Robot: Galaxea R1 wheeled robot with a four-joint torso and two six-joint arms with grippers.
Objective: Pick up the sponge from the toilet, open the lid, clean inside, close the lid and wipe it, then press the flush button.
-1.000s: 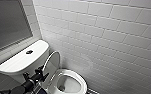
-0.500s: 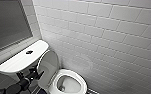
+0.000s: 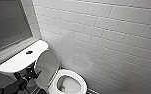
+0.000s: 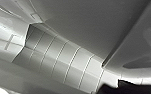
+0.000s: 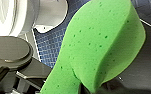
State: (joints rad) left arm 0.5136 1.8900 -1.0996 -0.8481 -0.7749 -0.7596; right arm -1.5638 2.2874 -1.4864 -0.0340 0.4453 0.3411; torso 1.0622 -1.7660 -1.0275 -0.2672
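Note:
The white toilet (image 3: 23,60) stands against the tiled wall with its lid (image 3: 47,63) raised nearly upright over the open bowl (image 3: 69,83). A small dark flush button (image 3: 29,52) sits in the middle of the tank top. My left gripper (image 3: 36,73) is open, low at the lid's outer side, between the lid and the tank. The left wrist view looks up at white toilet surfaces (image 4: 96,27) and wall tiles. My right gripper (image 5: 96,86) is shut on the bright green sponge (image 5: 103,42), which bends over in the grip.
A white tiled wall (image 3: 103,37) rises close behind and to the right of the toilet. A dark panel (image 3: 8,22) hangs above the tank. Beneath the sponge lies a floor of small blue tiles (image 5: 51,42), with the toilet's white base (image 5: 8,15) beside it.
The lid stays raised. My left arm has shifted only slightly beside it; the lid's tilt has changed a little.

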